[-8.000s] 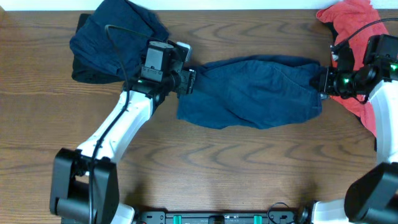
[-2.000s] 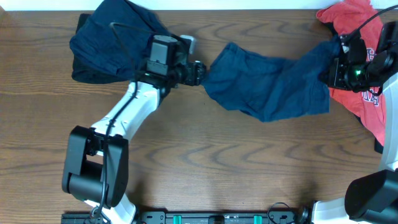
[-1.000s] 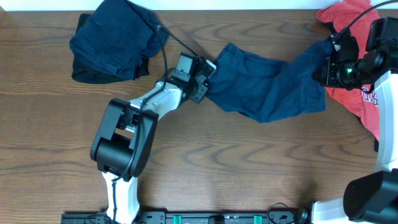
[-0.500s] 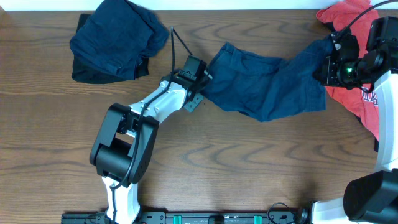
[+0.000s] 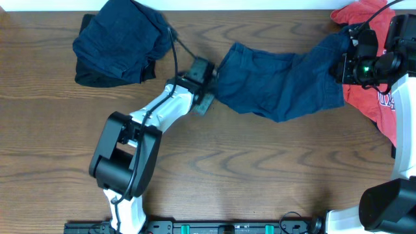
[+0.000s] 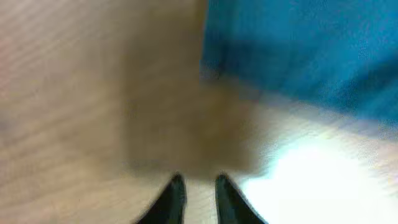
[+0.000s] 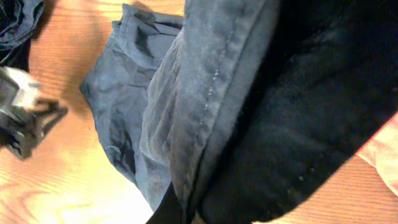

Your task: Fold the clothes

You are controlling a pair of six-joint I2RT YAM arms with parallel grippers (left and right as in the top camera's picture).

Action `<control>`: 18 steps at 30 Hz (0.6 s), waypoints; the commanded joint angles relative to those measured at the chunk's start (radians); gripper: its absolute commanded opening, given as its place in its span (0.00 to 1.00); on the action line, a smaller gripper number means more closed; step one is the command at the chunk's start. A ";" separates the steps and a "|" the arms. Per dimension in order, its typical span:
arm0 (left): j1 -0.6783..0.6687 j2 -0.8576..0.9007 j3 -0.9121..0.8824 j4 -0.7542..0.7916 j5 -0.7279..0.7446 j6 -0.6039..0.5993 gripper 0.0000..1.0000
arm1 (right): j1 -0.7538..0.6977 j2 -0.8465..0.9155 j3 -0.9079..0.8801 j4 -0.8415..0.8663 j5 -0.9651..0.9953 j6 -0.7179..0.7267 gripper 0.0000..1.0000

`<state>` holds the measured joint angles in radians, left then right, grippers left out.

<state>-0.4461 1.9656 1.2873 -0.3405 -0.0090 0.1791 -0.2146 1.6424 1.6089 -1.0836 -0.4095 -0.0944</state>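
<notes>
At the far left corner of the table (image 5: pixel 260 175) sits a heap of dark navy garments (image 5: pixel 120 39), out of play for now.

Just right of it, the left end effector (image 6: pixel 198 200) hovers low over bare wood. Its two tips are nearly together with nothing between them, and the hem of the navy shorts (image 5: pixel 273 81) lies just ahead of it, not in it. That is where I see the trouble. With one end free, the shorts are only draped across the middle of the far edge, bunched and skewed, not stretched flat. If the left arm goes in for the hem with its tips this close, I'd expect it to shove the cloth into a wrinkle and not pinch it.

Further right, the shorts rise off the table to the right end effector (image 5: pixel 343 67). Cloth fills the wrist view and hides its fingers, but from the way the fabric hangs I take it to be clamped on that end. Any pull from this side alone would likely drag the whole garment rightward, onto the red-orange T-shirt (image 5: pixel 376 97) crumpled at the far right corner. The two could tangle, or the T-shirt could be nudged off the table's edge.
</notes>
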 commanded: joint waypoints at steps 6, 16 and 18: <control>-0.001 0.047 0.011 0.381 0.199 -0.009 0.51 | 0.020 -0.018 0.013 -0.002 -0.013 0.011 0.01; -0.028 0.215 0.011 0.664 0.256 -0.008 0.54 | 0.024 -0.018 0.013 -0.005 -0.013 0.011 0.01; -0.039 0.238 0.011 0.694 0.256 -0.008 0.54 | 0.026 -0.018 0.013 -0.008 -0.013 0.011 0.01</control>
<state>-0.4683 2.1754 1.2976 0.3271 0.2230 0.1757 -0.2142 1.6424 1.6089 -1.0927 -0.4099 -0.0944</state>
